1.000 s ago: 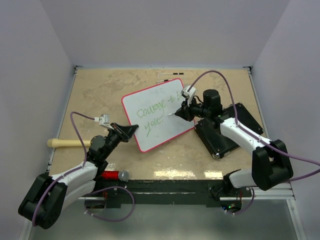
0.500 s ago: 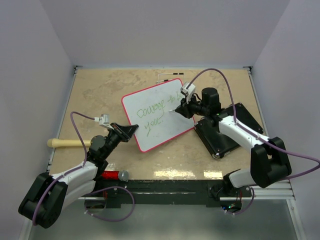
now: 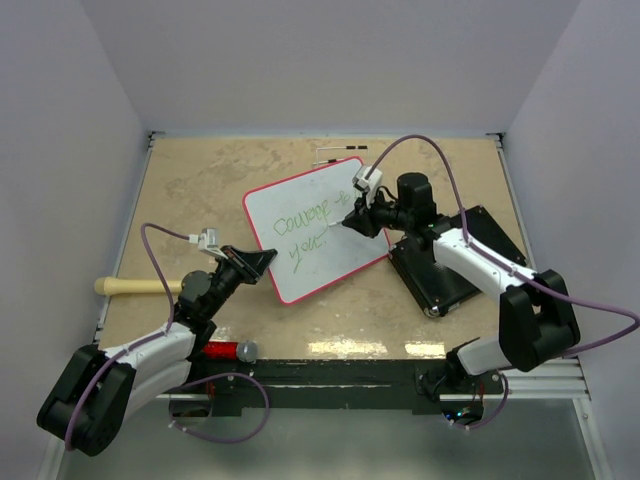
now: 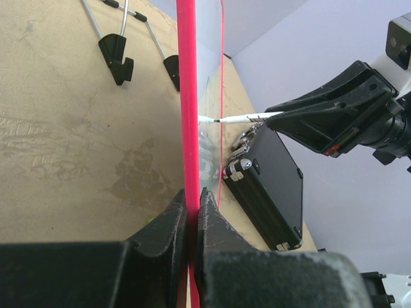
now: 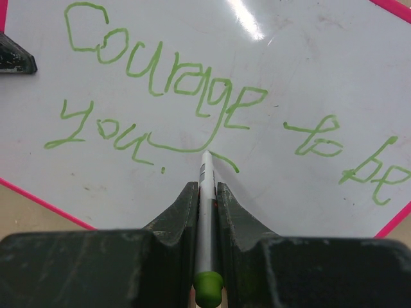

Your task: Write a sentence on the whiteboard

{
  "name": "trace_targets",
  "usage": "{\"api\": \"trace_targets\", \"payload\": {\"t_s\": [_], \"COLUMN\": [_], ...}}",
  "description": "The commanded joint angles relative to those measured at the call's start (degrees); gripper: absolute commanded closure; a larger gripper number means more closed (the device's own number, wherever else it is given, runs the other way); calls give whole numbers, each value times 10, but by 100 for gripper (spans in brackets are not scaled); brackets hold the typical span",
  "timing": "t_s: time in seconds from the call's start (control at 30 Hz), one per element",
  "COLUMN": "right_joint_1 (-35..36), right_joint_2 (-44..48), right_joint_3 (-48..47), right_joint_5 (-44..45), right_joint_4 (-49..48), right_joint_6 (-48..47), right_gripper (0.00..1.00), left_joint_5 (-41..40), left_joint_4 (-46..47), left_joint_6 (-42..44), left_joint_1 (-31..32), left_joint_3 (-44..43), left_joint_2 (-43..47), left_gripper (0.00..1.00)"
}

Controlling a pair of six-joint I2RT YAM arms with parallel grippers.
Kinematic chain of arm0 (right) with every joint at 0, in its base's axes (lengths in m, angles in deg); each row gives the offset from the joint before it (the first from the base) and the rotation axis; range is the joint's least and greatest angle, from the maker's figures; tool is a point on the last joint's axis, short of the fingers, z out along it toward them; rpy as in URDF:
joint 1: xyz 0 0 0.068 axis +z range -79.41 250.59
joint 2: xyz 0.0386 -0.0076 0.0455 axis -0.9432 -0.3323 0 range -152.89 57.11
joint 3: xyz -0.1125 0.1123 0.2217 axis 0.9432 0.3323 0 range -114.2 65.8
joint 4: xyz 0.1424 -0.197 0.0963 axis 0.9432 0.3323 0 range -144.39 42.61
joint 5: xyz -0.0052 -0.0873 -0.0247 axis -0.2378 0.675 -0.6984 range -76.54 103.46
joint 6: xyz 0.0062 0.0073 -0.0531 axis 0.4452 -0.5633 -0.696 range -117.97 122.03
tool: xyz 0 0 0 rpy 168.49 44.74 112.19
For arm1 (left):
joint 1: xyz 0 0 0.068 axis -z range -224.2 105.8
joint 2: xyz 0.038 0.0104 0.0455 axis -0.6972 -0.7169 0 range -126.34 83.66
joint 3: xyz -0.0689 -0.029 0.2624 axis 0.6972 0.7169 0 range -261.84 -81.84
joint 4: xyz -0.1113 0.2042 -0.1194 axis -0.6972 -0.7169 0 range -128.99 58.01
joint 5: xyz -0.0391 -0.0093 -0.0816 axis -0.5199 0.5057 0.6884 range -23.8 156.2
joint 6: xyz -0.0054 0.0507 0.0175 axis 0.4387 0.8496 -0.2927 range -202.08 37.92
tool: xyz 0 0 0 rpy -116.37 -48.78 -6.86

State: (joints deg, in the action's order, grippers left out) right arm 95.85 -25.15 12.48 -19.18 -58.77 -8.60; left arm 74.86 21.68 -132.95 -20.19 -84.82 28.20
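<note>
The whiteboard (image 3: pixel 330 205), white with a red rim, stands tilted at the table's middle and bears green writing, "Courage to be you." My left gripper (image 3: pixel 262 258) is shut on its near-left rim (image 4: pixel 187 115), the rim pinched between both fingers (image 4: pixel 194 196). My right gripper (image 3: pixel 352 222) is shut on a white marker with a green end (image 5: pixel 205 212). The marker's tip rests at the board (image 5: pixel 192 38), by the long tail under "Courage". From the left wrist view the marker (image 4: pixel 241 118) pokes at the board's face from the right.
A black case (image 3: pixel 455 255) lies flat right of the board, under my right arm, also in the left wrist view as the case (image 4: pixel 273 186). A wooden stick (image 3: pixel 135 287) lies at the left edge. A wire stand (image 3: pixel 340 153) sits behind the board. A red-handled tool (image 3: pixel 225 350) lies near the bases.
My right gripper has slid the marker leftward across the board. The left gripper and the board have held still.
</note>
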Motion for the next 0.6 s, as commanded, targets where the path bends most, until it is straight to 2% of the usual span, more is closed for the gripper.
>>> {"api": "trace_targets", "payload": {"t_s": [0.0, 0.33, 0.57], "right_joint_1": [8, 13, 14], "right_joint_2": [-10, -12, -15], "right_joint_3": [-32, -38, -45], "right_joint_5": [-40, -52, -13], "right_joint_4": [42, 111, 144], "right_joint_6": [-40, -83, -99], "right_gripper": [100, 100, 100], "left_joint_5": [50, 50, 50], "left_joint_4": [21, 22, 21], "left_joint_6": [46, 48, 50], "left_joint_1": [6, 6, 6], "left_joint_3": [29, 29, 29], "left_joint_2": [-3, -3, -3], "left_gripper": [100, 100, 100]}}
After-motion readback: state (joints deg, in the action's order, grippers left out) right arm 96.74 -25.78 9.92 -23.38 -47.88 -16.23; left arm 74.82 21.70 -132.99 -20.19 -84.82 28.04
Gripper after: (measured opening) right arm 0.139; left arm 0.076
